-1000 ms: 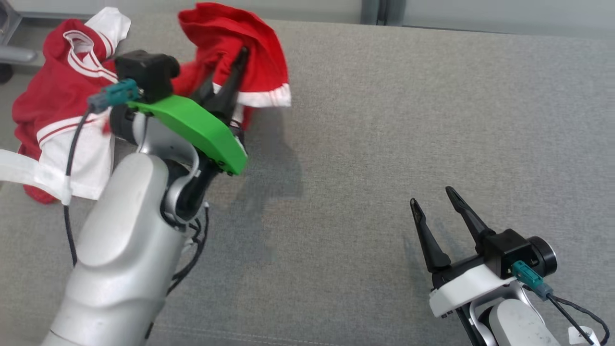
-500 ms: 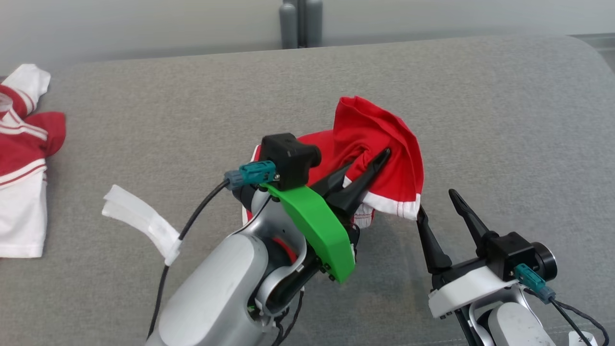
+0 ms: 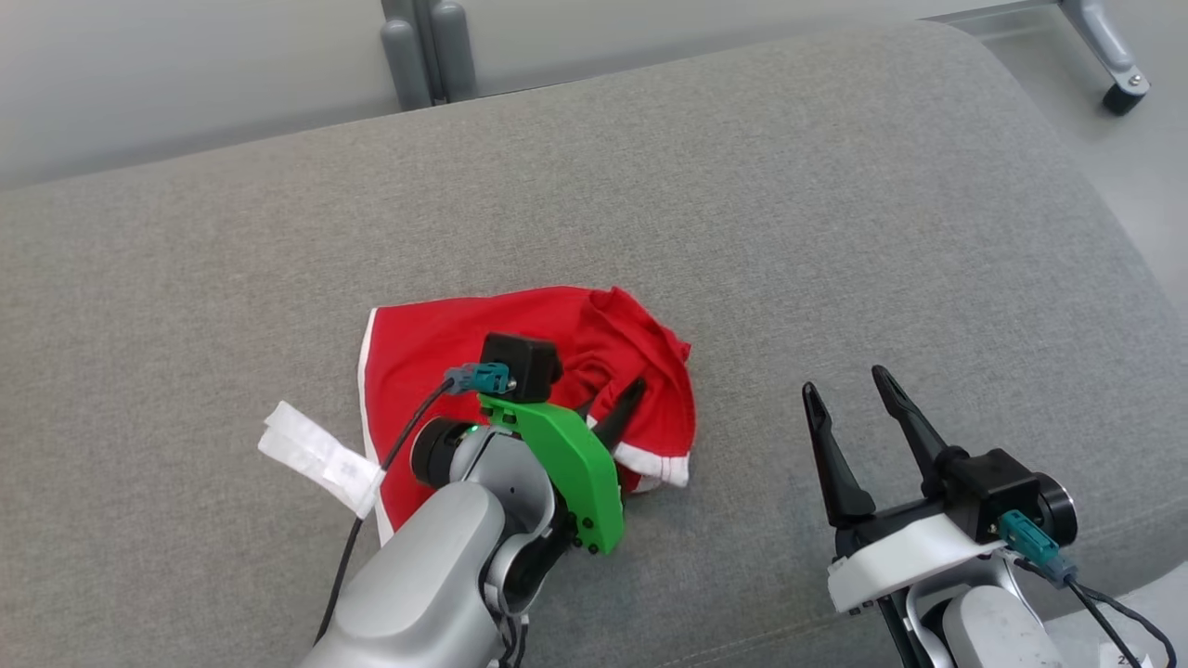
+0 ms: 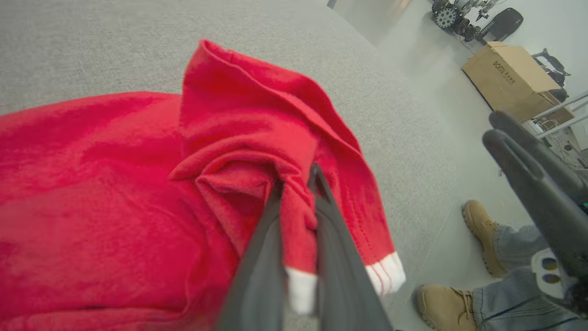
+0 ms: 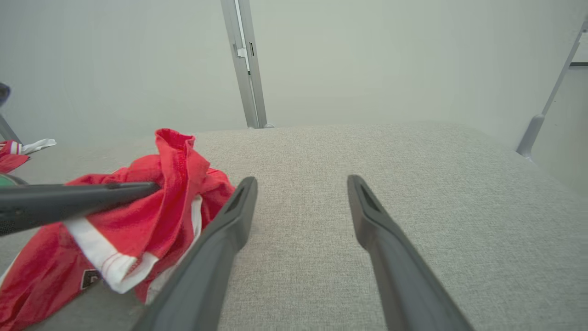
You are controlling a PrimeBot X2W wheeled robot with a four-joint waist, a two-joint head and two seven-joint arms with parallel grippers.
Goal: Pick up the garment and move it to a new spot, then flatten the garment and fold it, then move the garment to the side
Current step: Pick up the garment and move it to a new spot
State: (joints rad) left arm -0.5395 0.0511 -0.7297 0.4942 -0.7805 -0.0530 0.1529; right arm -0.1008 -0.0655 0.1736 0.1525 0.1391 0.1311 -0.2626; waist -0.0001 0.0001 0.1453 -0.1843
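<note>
Lowered since the earlier frame: our left gripper (image 3: 617, 408), fingers clamped on a fold of the red garment (image 3: 445, 353), with our right gripper (image 3: 843, 380) alongside, spread wide and empty — garment now mostly lying on the grey cushion (image 3: 742, 232), so we judge relocation nearly done, flattening next.

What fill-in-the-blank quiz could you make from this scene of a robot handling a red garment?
1. The crumpled red fabric garment with white trim lies on a ____ upholstered surface.
2. The left pincer is ____ on a fold of that garment.
3. The right pincer stands ____ and holds nothing.
Missing words: grey; shut; open.
</note>
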